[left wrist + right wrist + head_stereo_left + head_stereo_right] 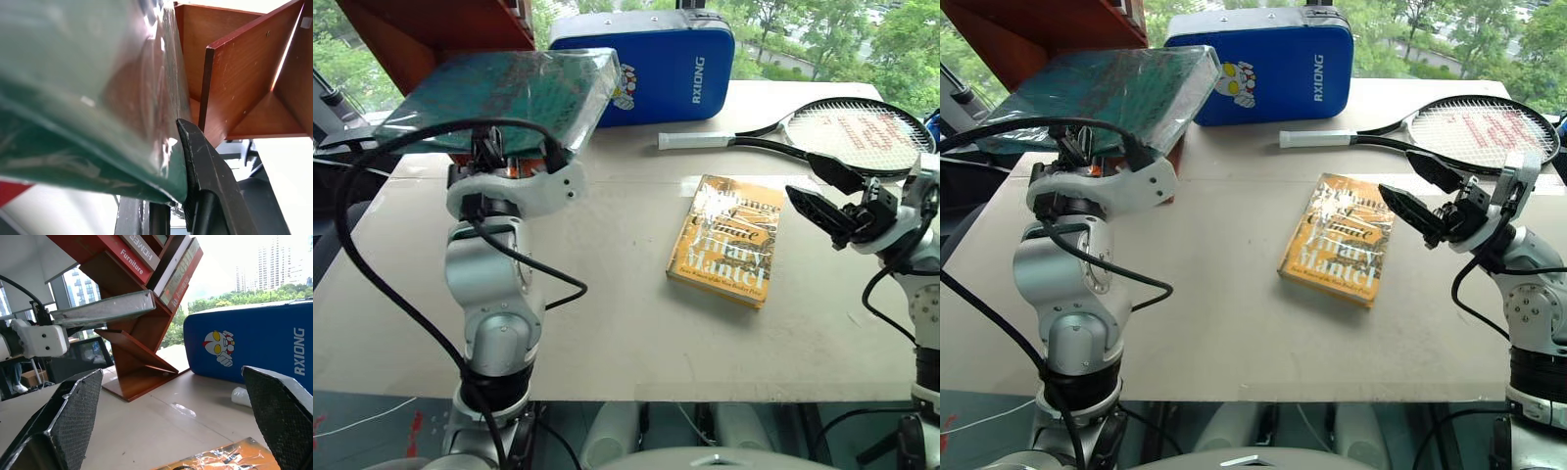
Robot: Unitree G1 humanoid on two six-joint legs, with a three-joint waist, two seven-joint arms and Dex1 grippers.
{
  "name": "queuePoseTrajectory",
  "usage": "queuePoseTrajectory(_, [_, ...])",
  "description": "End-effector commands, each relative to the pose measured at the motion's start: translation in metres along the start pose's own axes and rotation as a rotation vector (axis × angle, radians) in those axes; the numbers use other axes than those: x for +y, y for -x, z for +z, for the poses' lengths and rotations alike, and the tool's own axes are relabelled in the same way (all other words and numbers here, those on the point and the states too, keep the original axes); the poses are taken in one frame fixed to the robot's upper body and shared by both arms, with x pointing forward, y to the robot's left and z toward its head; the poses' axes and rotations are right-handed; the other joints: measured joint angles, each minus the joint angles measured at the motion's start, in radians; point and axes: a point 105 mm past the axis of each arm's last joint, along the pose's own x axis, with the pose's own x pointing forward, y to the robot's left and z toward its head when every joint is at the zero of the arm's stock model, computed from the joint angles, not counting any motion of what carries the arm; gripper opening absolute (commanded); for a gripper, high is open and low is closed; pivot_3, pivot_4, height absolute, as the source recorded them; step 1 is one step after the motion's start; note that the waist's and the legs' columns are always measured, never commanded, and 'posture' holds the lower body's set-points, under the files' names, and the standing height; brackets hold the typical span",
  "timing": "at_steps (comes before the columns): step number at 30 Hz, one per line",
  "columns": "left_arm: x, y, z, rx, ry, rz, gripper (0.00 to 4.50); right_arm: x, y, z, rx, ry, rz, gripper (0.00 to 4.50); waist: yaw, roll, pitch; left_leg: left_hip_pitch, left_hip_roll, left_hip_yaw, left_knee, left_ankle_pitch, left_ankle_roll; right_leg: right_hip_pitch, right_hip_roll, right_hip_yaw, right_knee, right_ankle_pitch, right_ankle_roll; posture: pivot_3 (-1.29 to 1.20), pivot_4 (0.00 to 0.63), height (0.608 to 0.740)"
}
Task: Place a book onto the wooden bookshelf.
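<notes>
Book (499,98) — the teal, plastic-wrapped one — sits flat and raised off the table (607,333), pinched at its near edge by the left pincer (514,147), whose black fingers (205,171) press against the cover. Just beyond that pincer stand the reddish boards of the wooden bookshelf (132,357). Off to the other side, the right pincer (1425,201) hovers spread and empty above the yellow-orange book (1337,240) — a racket (842,132) and blue case (651,64) lie farther back.

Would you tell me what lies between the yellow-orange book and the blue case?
The racket's white-gripped handle crosses between yellow-orange book and blue case, in both eye views.
</notes>
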Motion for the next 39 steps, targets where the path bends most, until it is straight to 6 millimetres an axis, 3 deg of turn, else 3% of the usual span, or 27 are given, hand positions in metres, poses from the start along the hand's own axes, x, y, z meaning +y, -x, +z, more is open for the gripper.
queuePoseTrajectory(1, [0.018, 0.009, -0.006, 0.021, 0.051, 0.125, 0.03, -0.001, 0.001, 0.020, -0.039, 0.046, 0.008, 4.50, 0.000, 0.000, 0.000, 0.000, 0.000, 0.000, 0.000, 0.000, 0.000, 0.000, 0.000, 0.000, 0.000, 0.000, 0.000, 0.00, 0.150, 0.740])
queuePoseTrajectory(4, [0.021, 0.028, 0.004, -0.034, 0.109, 0.184, 0.03, -0.002, 0.001, 0.022, -0.044, 0.049, 0.009, 4.50, -0.001, 0.000, 0.000, -0.001, 0.000, 0.000, 0.000, 0.000, 0.001, 0.000, 0.000, 0.000, 0.002, 0.000, 0.000, 0.00, 0.150, 0.740])
queuePoseTrajectory(7, [0.011, 0.037, -0.005, 0.000, 0.120, 0.169, 0.03, -0.002, 0.001, 0.023, -0.044, 0.053, 0.011, 4.50, -0.001, 0.000, 0.000, -0.001, 0.000, 0.000, 0.000, -0.001, 0.001, 0.000, 0.000, 0.000, 0.003, 0.000, 0.000, 0.00, 0.150, 0.740])
queuePoseTrajectory(11, [0.012, 0.043, -0.004, -0.014, 0.135, 0.206, 0.03, -0.002, 0.001, 0.023, -0.047, 0.056, 0.005, 4.50, 0.003, -0.001, -0.001, 0.000, 0.001, 0.000, 0.000, -0.001, 0.001, 0.000, -0.001, 0.000, 0.001, 0.000, 0.000, 0.00, 0.150, 0.740])
queuePoseTrajectory(16, [-0.012, 0.006, -0.020, 0.110, 0.034, 0.035, 0.03, 0.000, 0.002, 0.021, -0.054, 0.053, -0.004, 4.50, 0.003, -0.001, -0.002, 0.002, 0.001, 0.001, 0.000, -0.002, 0.004, 0.000, -0.001, 0.001, 0.004, 0.000, 0.000, 0.00, 0.150, 0.740])
queuePoseTrajectory(20, [-0.001, -0.024, -0.018, 0.147, 0.006, -0.013, 0.03, 0.003, 0.003, 0.018, -0.058, 0.052, -0.013, 4.50, 0.002, -0.001, -0.002, 0.002, 0.000, 0.002, 0.001, -0.001, 0.001, 0.000, -0.001, 0.000, 0.005, 0.000, 0.000, 0.00, 0.150, 0.740])
queuePoseTrajectory(24, [-0.012, -0.033, -0.013, 0.155, -0.019, -0.136, 0.03, 0.004, 0.005, 0.019, -0.073, 0.054, -0.036, 4.50, -0.002, -0.001, -0.002, 0.000, 0.000, 0.003, 0.001, -0.001, 0.003, 0.000, 0.000, 0.001, 0.005, 0.000, 0.000, 0.00, 0.150, 0.740])
queuePoseTrajectory(32, [0.003, -0.055, -0.031, 0.236, -0.064, -0.161, 0.03, 0.005, 0.009, 0.015, -0.082, 0.053, -0.058, 4.50, -0.002, -0.001, -0.002, 0.003, 0.000, 0.004, 0.001, -0.001, 0.003, 0.000, 0.000, 0.003, 0.005, 0.000, 0.000, 0.00, 0.150, 0.740])
queuePoseTrajectory(39, [0.003, -0.068, -0.035, 0.240, -0.085, -0.215, 0.03, 0.006, 0.008, 0.012, -0.087, 0.051, -0.061, 4.50, -0.005, -0.001, -0.002, 0.002, 0.000, 0.005, 0.001, -0.001, 0.002, -0.001, 0.001, 0.004, 0.007, 0.000, 0.000, 0.00, 0.150, 0.740])
